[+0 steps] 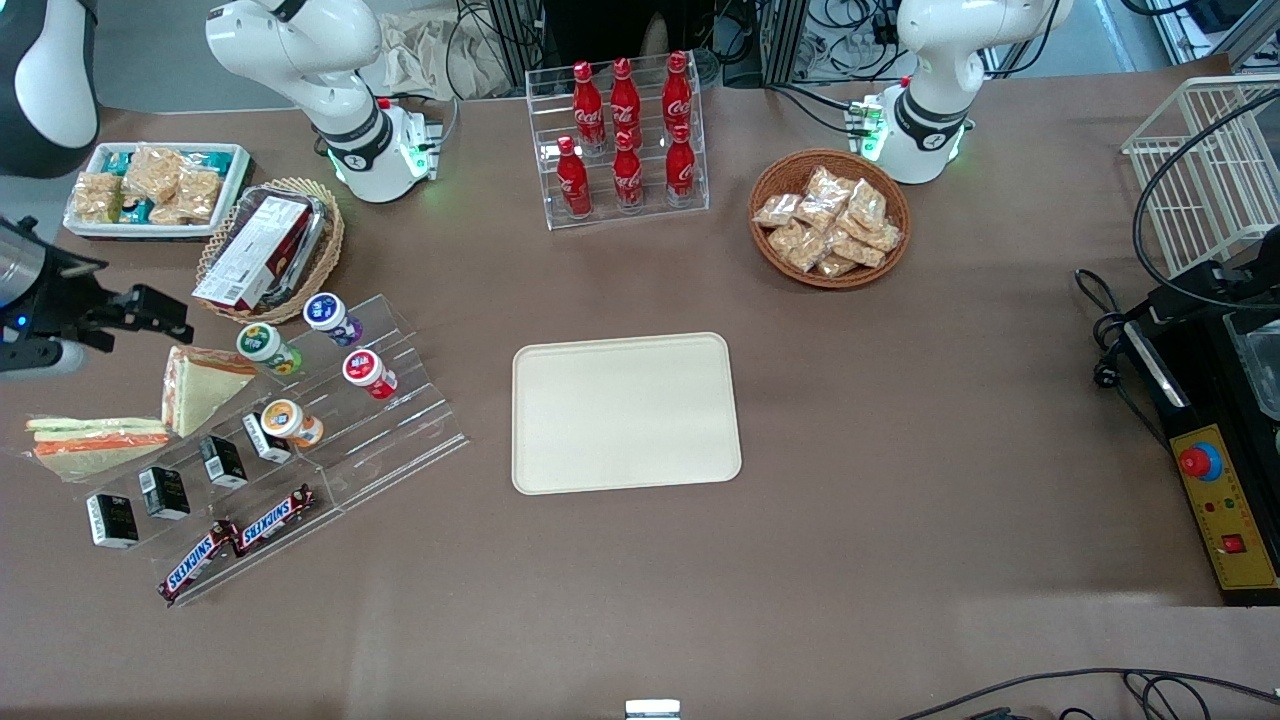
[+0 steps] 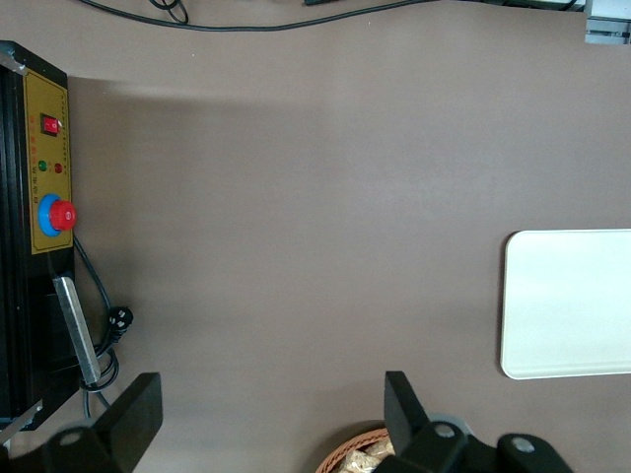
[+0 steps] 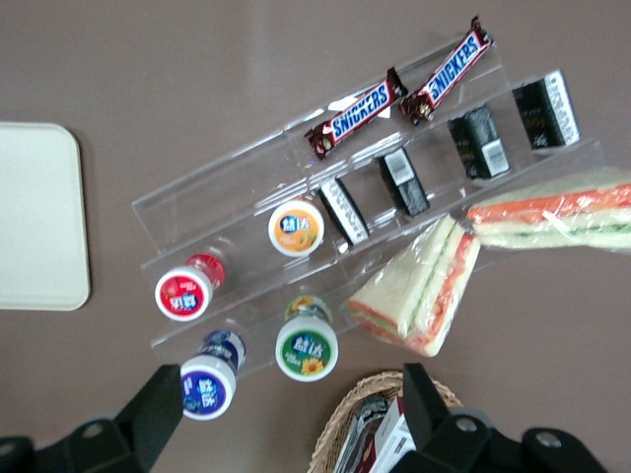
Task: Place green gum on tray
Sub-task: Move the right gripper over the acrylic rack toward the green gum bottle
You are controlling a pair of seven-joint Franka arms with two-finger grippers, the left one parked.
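Observation:
The green gum (image 1: 266,346) (image 3: 307,345), a small bottle with a white lid and green label, stands on the top step of a clear acrylic stand (image 1: 400,440), beside a blue-lidded bottle (image 1: 331,316) (image 3: 209,386). The cream-beige tray (image 1: 626,412) (image 3: 39,217) lies flat mid-table with nothing on it. My gripper (image 1: 150,312) (image 3: 291,419) hangs open well above the table at the working arm's end. Nothing is between its fingers. In the wrist view the green gum and the blue-lidded bottle lie just off the gap between the fingers.
A red-lidded bottle (image 1: 368,370) and an orange-lidded one (image 1: 289,421) sit on lower steps, with small black boxes and Snickers bars (image 1: 240,540). Sandwiches (image 1: 200,385) and a wicker basket of boxes (image 1: 270,250) lie close by. A cola rack (image 1: 625,140) stands farther back.

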